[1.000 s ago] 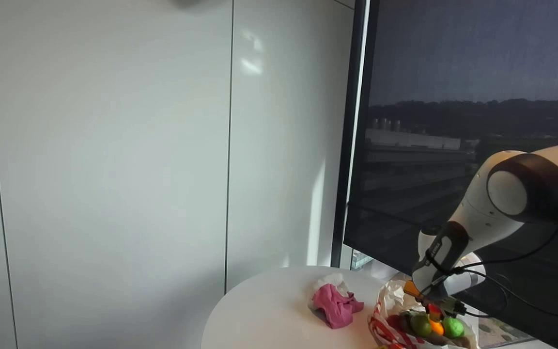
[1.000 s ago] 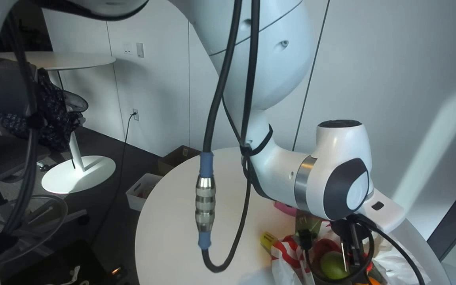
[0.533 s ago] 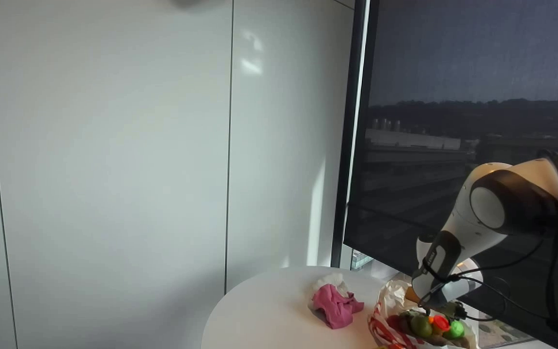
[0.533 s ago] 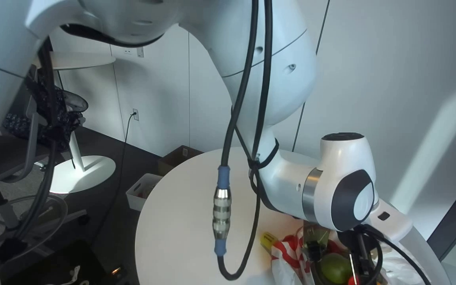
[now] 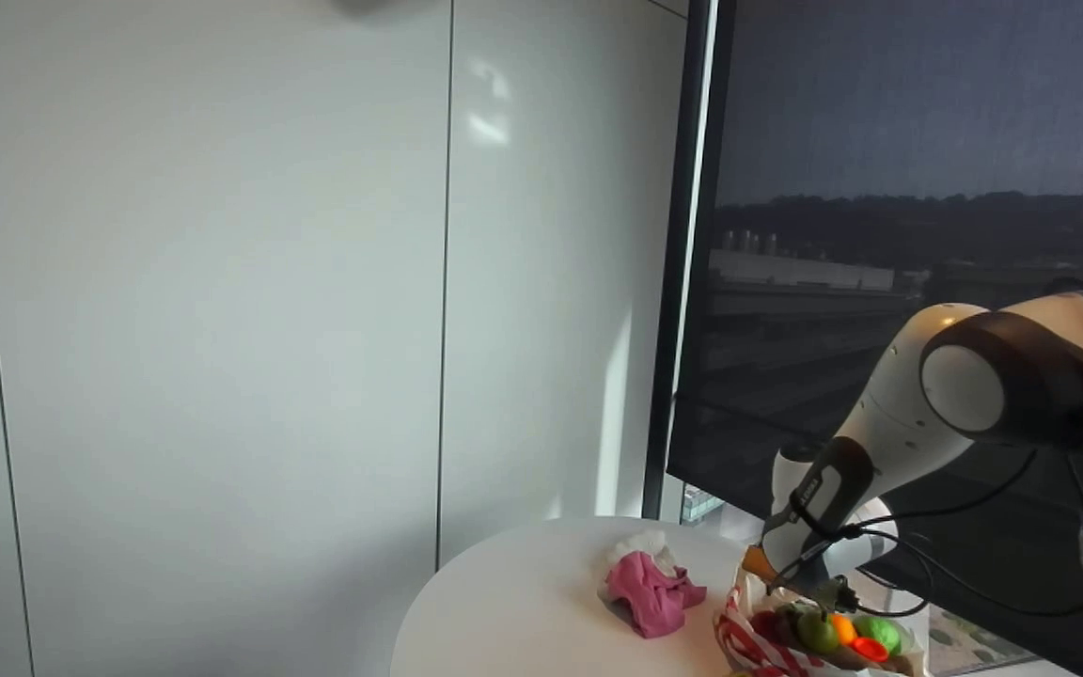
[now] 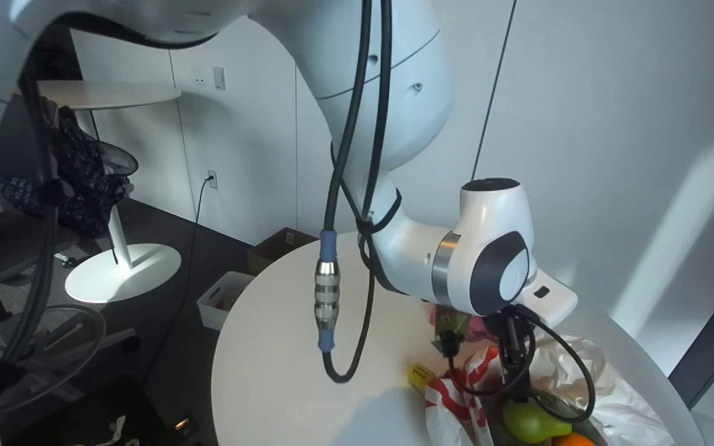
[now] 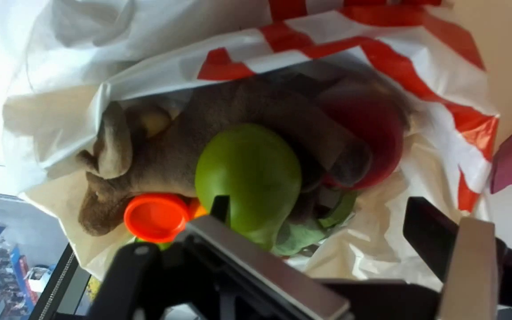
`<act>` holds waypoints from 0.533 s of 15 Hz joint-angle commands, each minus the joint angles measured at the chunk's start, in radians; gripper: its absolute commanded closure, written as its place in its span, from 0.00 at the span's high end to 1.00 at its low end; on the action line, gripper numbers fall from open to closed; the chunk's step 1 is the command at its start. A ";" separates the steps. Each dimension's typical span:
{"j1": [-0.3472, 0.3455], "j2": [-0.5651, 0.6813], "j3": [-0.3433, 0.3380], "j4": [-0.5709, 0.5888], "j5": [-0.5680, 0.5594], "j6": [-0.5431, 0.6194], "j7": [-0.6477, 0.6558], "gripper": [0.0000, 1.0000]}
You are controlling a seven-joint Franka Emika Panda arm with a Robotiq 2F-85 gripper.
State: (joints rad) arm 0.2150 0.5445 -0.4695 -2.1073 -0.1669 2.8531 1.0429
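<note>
White round table (image 6: 295, 322), on it crumpled white plastic bag with red stripes (image 7: 171, 66); black-and-silver two-finger gripper (image 7: 320, 218) above, jaws apart, nothing gripped; brown plush animal (image 7: 167, 164) inside bag, shiny green pear (image 7: 247, 169) in bag too, seems to rest on plush, partly hidden by one jaw. Clean grip likely needs pear centred between jaws, bag folds clear. Narrow end points to wrist-view bottom, long axis roughly crosswise to jaw travel

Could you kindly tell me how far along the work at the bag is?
Apparently done: the green pear and red-orange piece lie inside the bag. In hand: nothing visible; the gripper is open, near the pear. Possibly left: the pink cloth and yellow object, both outside the bag.
</note>
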 commanded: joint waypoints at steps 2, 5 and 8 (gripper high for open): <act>-0.072 -0.113 0.208 -0.079 0.120 -0.049 -0.106 1.00; -0.141 -0.113 0.346 -0.096 0.255 -0.100 -0.187 1.00; -0.156 -0.070 0.381 -0.089 0.323 -0.105 -0.221 1.00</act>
State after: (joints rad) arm 0.0978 0.4664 -0.1316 -2.1923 0.0941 2.7613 0.8782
